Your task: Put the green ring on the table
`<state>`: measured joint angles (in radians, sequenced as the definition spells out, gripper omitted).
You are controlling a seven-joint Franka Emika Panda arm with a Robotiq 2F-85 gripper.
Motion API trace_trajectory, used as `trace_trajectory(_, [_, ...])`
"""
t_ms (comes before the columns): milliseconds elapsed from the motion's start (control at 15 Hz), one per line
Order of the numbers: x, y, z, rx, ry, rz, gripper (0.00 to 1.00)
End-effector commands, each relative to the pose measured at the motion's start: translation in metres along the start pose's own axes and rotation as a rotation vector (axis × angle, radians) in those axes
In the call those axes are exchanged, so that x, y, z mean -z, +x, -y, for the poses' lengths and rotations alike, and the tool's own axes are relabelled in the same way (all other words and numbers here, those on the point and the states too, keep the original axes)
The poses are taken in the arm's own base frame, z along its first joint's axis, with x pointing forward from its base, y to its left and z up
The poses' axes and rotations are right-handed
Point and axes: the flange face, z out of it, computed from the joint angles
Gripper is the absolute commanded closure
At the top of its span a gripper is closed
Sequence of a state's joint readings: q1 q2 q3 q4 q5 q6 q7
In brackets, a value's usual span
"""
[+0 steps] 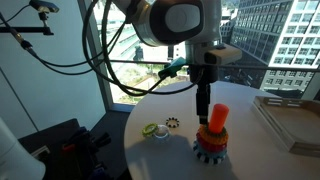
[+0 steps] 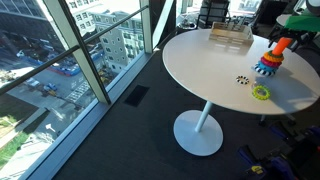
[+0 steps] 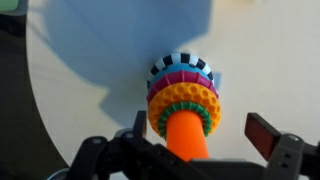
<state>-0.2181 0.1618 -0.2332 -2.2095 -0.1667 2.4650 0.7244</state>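
A stacking toy stands on the round white table (image 1: 180, 150), which also shows in an exterior view (image 2: 200, 60). Its orange peg (image 3: 185, 140) rises through the rings. The dark green ring (image 3: 210, 118) is the top ring on the peg, above an orange ring (image 3: 185, 98), a magenta ring and a black-and-white base. The toy shows in both exterior views (image 1: 213, 138) (image 2: 268, 64). My gripper (image 3: 200, 135) (image 1: 203, 104) is open and empty, just above the toy. In the wrist view the peg lies between its two fingers.
A yellow-green ring (image 1: 152, 130) (image 2: 260, 92) and a small dark gear ring (image 1: 172, 124) (image 2: 241, 79) lie on the table beside the toy. A flat tray (image 1: 290, 122) (image 2: 230, 36) sits farther along the table. Large windows stand beyond the table edge.
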Motion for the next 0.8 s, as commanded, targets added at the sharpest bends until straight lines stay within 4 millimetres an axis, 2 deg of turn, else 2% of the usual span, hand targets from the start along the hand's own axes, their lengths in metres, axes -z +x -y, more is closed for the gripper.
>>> trace_trajectory(0, [-0.001,0.006,-0.005,-0.006,-0.006,-0.026,0.0])
trace_trajectory(400, [-0.013,0.015,-0.019,-0.053,0.0,-0.051,0.0])
trace_trajectory(733, [-0.027,0.017,-0.02,-0.061,0.003,-0.068,0.0])
